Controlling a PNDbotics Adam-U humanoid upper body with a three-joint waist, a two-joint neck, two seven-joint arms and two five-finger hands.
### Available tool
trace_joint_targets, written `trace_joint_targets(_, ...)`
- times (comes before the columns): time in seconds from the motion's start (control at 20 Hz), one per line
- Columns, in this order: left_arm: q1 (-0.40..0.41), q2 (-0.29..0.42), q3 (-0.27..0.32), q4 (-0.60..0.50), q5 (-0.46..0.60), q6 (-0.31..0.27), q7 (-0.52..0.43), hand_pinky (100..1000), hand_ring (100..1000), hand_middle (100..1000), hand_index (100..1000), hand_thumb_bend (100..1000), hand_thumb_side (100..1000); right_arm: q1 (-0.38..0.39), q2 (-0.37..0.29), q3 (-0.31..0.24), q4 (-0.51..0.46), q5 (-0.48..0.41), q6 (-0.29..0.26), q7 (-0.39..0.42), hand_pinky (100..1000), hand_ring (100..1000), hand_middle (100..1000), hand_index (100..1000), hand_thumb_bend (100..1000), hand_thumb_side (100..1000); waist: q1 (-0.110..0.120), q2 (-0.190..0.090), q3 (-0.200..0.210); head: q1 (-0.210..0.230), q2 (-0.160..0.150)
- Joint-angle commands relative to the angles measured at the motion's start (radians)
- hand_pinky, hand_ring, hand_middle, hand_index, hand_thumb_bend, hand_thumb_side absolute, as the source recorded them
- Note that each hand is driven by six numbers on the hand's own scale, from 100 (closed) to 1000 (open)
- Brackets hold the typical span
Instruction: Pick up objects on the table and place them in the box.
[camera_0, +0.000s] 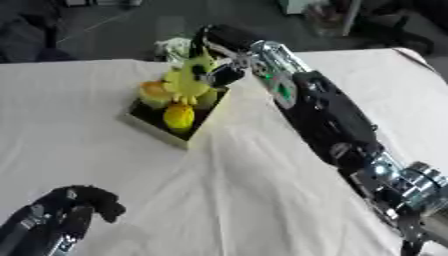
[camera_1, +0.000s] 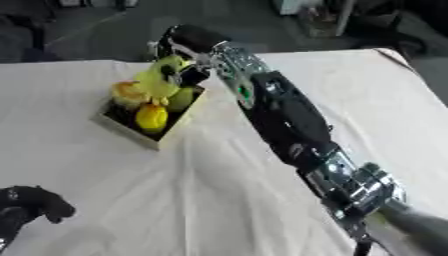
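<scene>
Our right hand (camera_0: 219, 52) was clamped on a yellow-green toy (camera_0: 191, 76) above the box (camera_0: 163, 131); our left hand (camera_0: 83, 200) rested curled, empty, lower left.

right hand (camera_0: 219, 47) extended far, left hand (camera_0: 83, 200) curled low

No text, label or number can be read anywhere.
</scene>
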Motion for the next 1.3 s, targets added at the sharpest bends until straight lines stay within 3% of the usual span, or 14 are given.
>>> trace_joint_targets(0.05, -0.012, -0.003, -0.001, -0.021, 0.005, 0.002, -0.002, 700, 654, 495, 720, 100, 670, -0.030, 0.012, 0.004, 0.015, 0.030, -0.007, -0.024, 569, 554, 310, 420, 100, 184, 0.004, -0.016, 0.004, -0.007, -0.014)
trace_joint_targets(0.25, -0.015, -0.005, -0.002, -0.021, 0.008, 0.003, -0.003, 699, 654, 494, 720, 100, 669, -0.038, 0.031, 0.011, 0.022, 0.047, -0.011, -0.062, 573, 561, 334, 446, 100, 171, 0.004, -0.016, 0.008, -0.011, -0.012)
trace_joint_targets(0.35, -0.016, -0.006, -0.002, -0.021, 0.010, 0.003, -0.003, 699, 653, 494, 719, 100, 669, -0.040, 0.036, 0.016, 0.021, 0.050, -0.013, -0.078, 593, 581, 388, 503, 100, 172, 0.004, -0.017, 0.009, -0.012, -0.013)
trace_joint_targets(0.4, -0.016, -0.006, -0.002, -0.021, 0.010, 0.004, -0.004, 699, 653, 494, 719, 100, 668, -0.040, 0.037, 0.020, 0.021, 0.051, -0.017, -0.082, 620, 623, 478, 610, 100, 177, 0.003, -0.017, 0.010, -0.011, -0.014)
trace_joint_targets(0.45, -0.017, -0.006, -0.002, -0.021, 0.011, 0.004, -0.003, 699, 653, 494, 719, 100, 667, -0.040, 0.038, 0.024, 0.019, 0.053, -0.025, -0.084, 630, 642, 515, 654, 100, 180, 0.003, -0.017, 0.010, -0.010, -0.015)
trace_joint_targets(0.5, -0.017, -0.006, -0.002, -0.021, 0.011, 0.004, -0.003, 699, 653, 494, 719, 100, 667, -0.040, 0.038, 0.028, 0.017, 0.057, -0.034, -0.083, 662, 694, 614, 743, 100, 191, 0.002, -0.017, 0.010, -0.009, -0.016)
trace_joint_targets(0.75, -0.018, -0.006, -0.001, -0.021, 0.012, 0.004, -0.002, 699, 653, 493, 719, 100, 667, -0.039, 0.037, 0.030, 0.011, 0.082, -0.067, -0.068, 669, 706, 636, 760, 100, 195, 0.002, -0.017, 0.010, -0.008, -0.018)
trace_joint_targets(0.8, -0.018, -0.005, -0.001, -0.021, 0.012, 0.004, -0.002, 698, 652, 493, 719, 100, 668, -0.039, 0.036, 0.031, 0.010, 0.083, -0.069, -0.066, 754, 821, 838, 903, 100, 234, 0.001, -0.017, 0.011, -0.008, -0.018)
trace_joint_targets(0.95, -0.017, -0.004, -0.001, -0.021, 0.011, 0.004, -0.001, 697, 651, 492, 719, 100, 668, -0.041, 0.026, 0.055, -0.015, 0.116, -0.100, -0.040, 775, 844, 879, 935, 100, 241, 0.001, -0.017, 0.009, -0.007, -0.019)
trace_joint_targets(1.3, -0.016, -0.004, 0.000, -0.021, 0.009, 0.003, 0.001, 697, 650, 491, 719, 100, 668, -0.034, 0.031, 0.038, -0.008, 0.196, -0.129, -0.040, 786, 851, 907, 953, 100, 249, 0.003, -0.016, 0.006, -0.006, -0.019)
